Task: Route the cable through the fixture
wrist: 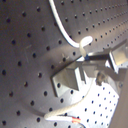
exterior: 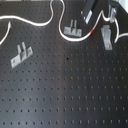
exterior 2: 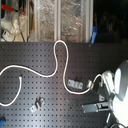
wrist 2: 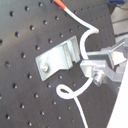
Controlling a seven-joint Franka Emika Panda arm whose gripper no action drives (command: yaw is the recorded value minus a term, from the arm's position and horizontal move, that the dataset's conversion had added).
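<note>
- Here, the cable lies in loose white curves on the black perforated board; in the first exterior view it runs from that picture's left edge, rises, dips into a loop just beside the upper metal fixture, and carries a small red mark past that bracket.
- In the second exterior view the cable sweeps from a loose end at the second exterior view's left, climbs to a tall bend near the board's far edge, then drops to the fixture.
- In the first wrist view the cord passes right beside the bracket, and the red mark shows on an upper stretch.
- In the second wrist view the cable bends close by the bracket.
- My gripper is pinched on the cable next to that bracket, fingers pressed together around the cord.
- A second fixture stands well apart toward the first exterior view's left, and a third sits near the first exterior view's right edge.
- Clear storage bins line the back of the second exterior view.
</note>
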